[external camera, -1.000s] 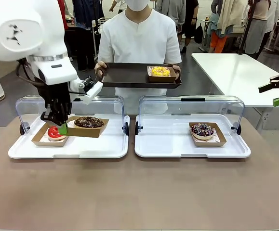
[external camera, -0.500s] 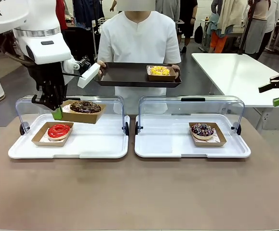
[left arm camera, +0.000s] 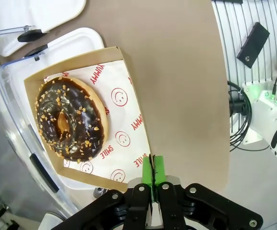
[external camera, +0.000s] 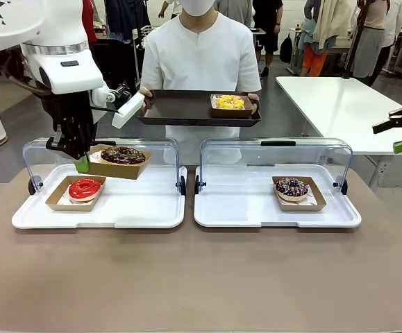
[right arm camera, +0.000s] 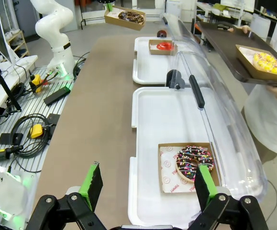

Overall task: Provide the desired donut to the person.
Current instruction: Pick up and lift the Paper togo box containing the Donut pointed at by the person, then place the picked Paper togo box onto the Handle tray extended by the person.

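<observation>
My left gripper pinched the left edge of the cardboard box holding the chocolate nut donut, in the air above the left display tray. With only one edge gripped, I judged the box should travel level and slowly, far and right, to the bare part of the person's serving tray. My right gripper hung with its fingers spread, well off to the right. My pads hid how deep the pinch went, and the gap to the serving tray was hard to judge.

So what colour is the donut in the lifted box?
Dark brown donut with tan crumbs; left wrist view.
</observation>
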Robot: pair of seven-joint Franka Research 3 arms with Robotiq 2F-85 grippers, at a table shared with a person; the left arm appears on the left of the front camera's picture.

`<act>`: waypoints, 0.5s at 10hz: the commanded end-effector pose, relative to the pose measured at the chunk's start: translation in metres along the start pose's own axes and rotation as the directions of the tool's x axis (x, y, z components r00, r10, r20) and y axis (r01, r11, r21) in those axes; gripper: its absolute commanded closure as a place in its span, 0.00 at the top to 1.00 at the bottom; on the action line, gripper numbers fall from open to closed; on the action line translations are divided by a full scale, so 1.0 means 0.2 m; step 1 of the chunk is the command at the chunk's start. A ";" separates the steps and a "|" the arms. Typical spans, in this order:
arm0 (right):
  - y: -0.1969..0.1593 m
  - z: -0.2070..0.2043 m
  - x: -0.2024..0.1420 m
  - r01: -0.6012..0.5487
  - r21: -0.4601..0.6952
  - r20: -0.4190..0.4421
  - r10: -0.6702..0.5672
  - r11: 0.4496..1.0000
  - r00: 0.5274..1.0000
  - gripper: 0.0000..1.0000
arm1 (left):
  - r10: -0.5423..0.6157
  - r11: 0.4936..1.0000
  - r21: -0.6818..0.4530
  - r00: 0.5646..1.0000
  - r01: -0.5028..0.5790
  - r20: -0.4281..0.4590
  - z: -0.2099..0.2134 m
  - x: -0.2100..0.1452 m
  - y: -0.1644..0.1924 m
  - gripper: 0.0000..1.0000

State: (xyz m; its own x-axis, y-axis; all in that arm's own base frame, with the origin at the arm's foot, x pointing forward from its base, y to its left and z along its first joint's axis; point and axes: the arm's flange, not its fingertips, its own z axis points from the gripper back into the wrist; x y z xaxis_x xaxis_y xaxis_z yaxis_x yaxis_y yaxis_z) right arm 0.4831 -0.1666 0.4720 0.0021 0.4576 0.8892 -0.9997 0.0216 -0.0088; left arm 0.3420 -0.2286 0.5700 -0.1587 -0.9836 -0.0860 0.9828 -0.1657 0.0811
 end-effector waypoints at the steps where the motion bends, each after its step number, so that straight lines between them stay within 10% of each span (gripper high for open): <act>1: -0.01 0.00 0.00 0.005 -0.005 0.009 -0.005 1.000 1.000 1.00 | 0.005 1.000 0.004 1.000 -0.005 0.008 0.02 0.00 -0.01 0.00; 5: -0.01 0.00 0.00 0.005 -0.005 0.009 -0.005 1.000 1.000 1.00 | 0.005 1.000 0.004 1.000 -0.005 0.008 0.02 0.00 -0.01 0.00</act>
State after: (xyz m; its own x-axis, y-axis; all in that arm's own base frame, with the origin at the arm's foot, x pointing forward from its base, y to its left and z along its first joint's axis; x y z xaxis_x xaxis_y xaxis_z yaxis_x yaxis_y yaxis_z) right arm 0.4831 -0.1666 0.4720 0.0021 0.4576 0.8892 -0.9997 0.0216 -0.0088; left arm 0.3418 -0.2288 0.5701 -0.1600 -0.9835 -0.0849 0.9827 -0.1669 0.0808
